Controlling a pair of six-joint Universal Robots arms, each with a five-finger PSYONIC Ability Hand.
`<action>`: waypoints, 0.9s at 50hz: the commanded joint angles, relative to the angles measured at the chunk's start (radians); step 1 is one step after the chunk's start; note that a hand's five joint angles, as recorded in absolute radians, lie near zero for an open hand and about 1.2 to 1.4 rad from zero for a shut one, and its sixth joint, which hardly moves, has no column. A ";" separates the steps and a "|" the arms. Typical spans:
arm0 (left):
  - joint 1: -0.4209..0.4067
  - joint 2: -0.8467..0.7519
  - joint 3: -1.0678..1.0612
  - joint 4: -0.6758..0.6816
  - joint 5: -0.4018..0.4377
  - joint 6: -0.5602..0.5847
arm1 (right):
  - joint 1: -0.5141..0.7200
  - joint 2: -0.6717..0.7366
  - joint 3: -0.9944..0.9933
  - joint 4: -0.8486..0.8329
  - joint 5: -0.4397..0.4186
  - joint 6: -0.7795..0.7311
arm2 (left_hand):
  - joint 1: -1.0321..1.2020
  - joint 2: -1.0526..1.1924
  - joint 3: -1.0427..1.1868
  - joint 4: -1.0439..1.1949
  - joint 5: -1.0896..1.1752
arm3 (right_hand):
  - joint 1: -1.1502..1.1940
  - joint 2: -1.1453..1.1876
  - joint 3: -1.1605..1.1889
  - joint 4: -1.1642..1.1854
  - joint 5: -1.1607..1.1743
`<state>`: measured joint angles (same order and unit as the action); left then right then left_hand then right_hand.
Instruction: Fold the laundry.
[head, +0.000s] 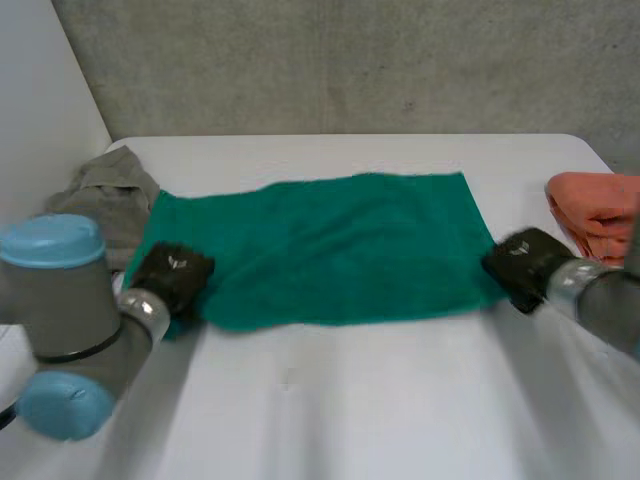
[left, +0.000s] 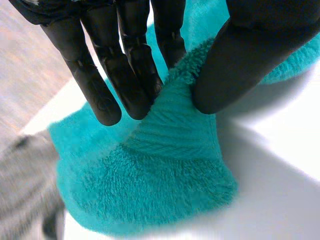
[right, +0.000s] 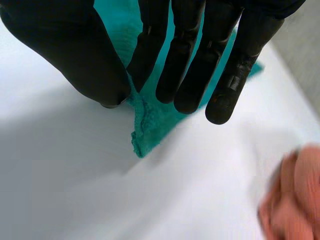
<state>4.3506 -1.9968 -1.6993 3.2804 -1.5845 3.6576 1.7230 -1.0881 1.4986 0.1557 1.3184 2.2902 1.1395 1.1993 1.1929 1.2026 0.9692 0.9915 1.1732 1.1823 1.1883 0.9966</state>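
Observation:
A teal towel lies spread flat across the middle of the white table. My left hand is at its near left corner; in the left wrist view the thumb and fingers pinch a raised ridge of the teal towel. My right hand is at the near right corner. In the right wrist view its thumb and fingers pinch the towel's corner, whose tip hangs just over the table.
A grey garment lies crumpled at the table's left edge, touching the towel; the left wrist view has this grey cloth beside the towel corner. A folded salmon-pink cloth sits at the right edge, close to my right hand, blurred pink cloth.

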 joint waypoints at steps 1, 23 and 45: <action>0.009 0.191 -0.187 -0.422 -0.005 0.236 | -0.201 -0.264 0.141 0.379 0.015 -0.249 | 0.257 0.197 0.203 0.194 0.252 | 0.405 0.223 0.214 0.208 0.225; -0.008 0.033 0.108 -0.145 -0.046 0.084 | 0.035 -0.078 -0.017 0.016 0.182 -0.144 | 0.257 0.197 0.203 0.194 0.252 | 0.405 0.223 0.214 0.208 0.225; -0.002 -0.223 0.351 -0.038 -0.189 0.075 | 0.139 0.387 -0.570 -0.205 0.209 -0.078 | 0.257 0.197 0.203 0.194 0.252 | 0.405 0.223 0.214 0.208 0.225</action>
<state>4.3566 -2.1886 -1.3615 3.2338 -1.7267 3.7294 1.8457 -0.7981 1.0157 0.0254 1.5392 2.2178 1.1395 1.1993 1.1929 1.2026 0.9692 0.9918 1.1732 1.1824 1.1883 1.0006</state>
